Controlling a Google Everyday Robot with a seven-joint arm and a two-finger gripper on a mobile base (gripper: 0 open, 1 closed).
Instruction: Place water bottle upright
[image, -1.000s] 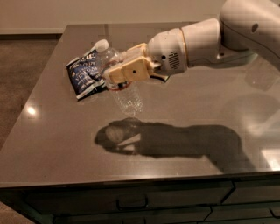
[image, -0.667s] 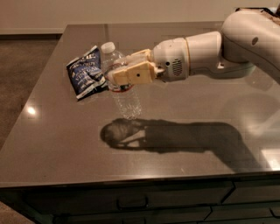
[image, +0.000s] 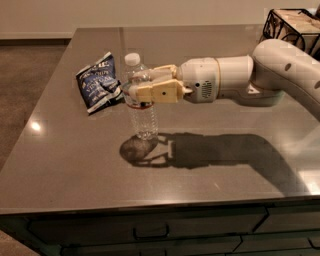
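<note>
Item one: we record a water bottle (image: 143, 120), small, clear and ribbed, standing upright left of the middle of the worktop (image: 75, 165). Its white cap (image: 132, 59) is on top, and a label with a red band runs round its middle. Its base is at the worktop surface; we cannot tell whether it rests fully there or sits just above.

Item two: we note the tool (image: 136, 84), cream-coloured, clenched around the bottle's upper body from the right. One finger (image: 155, 71) passes behind the bottle and the other (image: 156, 92) passes in front, at label height.

Item three: we list the arm (image: 240, 77), white and rounded, reaching in level from the right edge of the view.

Item four: we find a dark blue snack bag (image: 98, 82), crumpled, lying flat just left of the bottle. Its near corner is beside the bottle's middle; we cannot tell whether they touch.

Item five: we see a dark wire basket (image: 292, 25) at the far right corner, well apart from the bottle.

Item six: we log the shadow (image: 210, 152) of arm and bottle, cast on the worktop towards the near edge.

Item seven: we count dark drawers (image: 150, 231) below the worktop's front edge.
</note>
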